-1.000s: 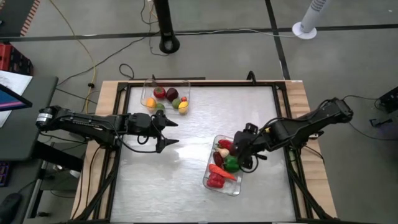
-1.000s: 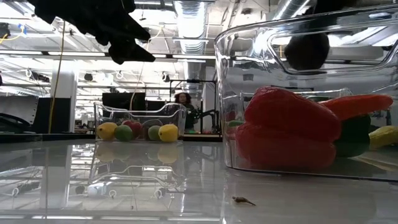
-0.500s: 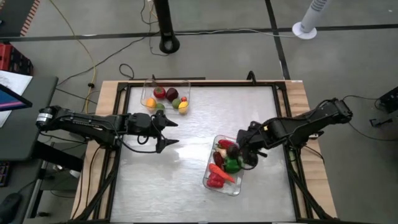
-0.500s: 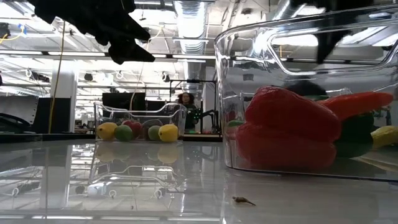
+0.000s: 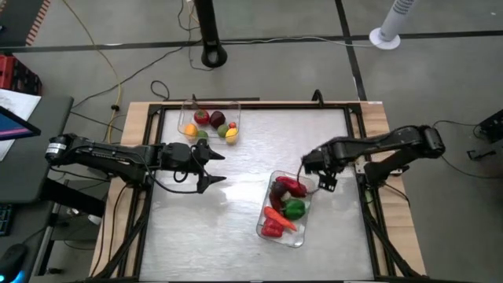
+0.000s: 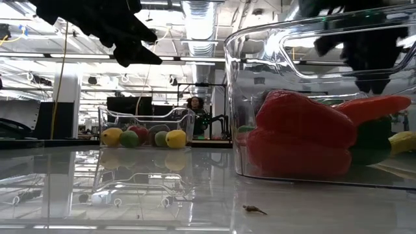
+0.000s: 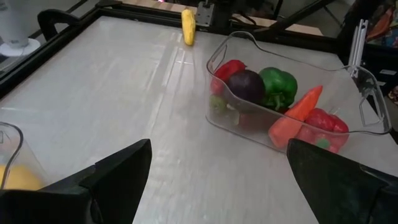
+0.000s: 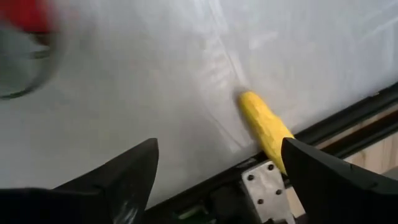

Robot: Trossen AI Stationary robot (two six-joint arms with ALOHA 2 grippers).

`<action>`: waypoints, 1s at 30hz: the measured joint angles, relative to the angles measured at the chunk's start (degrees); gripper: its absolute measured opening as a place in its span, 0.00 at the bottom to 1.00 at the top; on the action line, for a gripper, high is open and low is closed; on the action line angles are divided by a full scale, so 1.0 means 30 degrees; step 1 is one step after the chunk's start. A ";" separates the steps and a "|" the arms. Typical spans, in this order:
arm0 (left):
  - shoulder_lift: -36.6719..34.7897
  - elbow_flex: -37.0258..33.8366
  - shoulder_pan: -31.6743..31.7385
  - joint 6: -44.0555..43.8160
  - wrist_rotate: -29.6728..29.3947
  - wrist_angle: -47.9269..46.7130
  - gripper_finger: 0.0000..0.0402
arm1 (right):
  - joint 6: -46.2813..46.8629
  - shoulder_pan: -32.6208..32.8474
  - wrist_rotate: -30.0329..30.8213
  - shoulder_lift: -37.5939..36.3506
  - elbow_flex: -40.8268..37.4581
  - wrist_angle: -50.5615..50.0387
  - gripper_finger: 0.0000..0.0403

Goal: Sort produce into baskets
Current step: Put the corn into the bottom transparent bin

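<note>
Right gripper (image 5: 324,174) has moved off the near basket (image 5: 297,234) and swung toward the table's right edge, fingers spread, empty. A yellow piece (image 8: 266,131) lies by the frame, unsorted; likely next. Left gripper (image 5: 214,167) waits mid-table, spread.

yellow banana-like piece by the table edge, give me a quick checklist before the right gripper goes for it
1. Right gripper empty, fingers apart: ok.
2. Yellow banana-like piece in sight of the right wrist view, lying alone on the white tabletop: ok.
3. Room around the piece: not ok, one end lies against the black table frame.
4. Clear plastic tray holding peppers and carrot has room left: cannot tell.
5. Left gripper out of the way, open over the table's left part: ok.
6. Far clear tray of round fruits away from the path: ok.
</note>
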 joint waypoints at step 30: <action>0.0000 0.0000 -0.0007 0.0736 -0.0004 -0.1815 0.90 | -0.6952 -1.0140 0.1308 0.6600 -0.3498 0.1363 0.86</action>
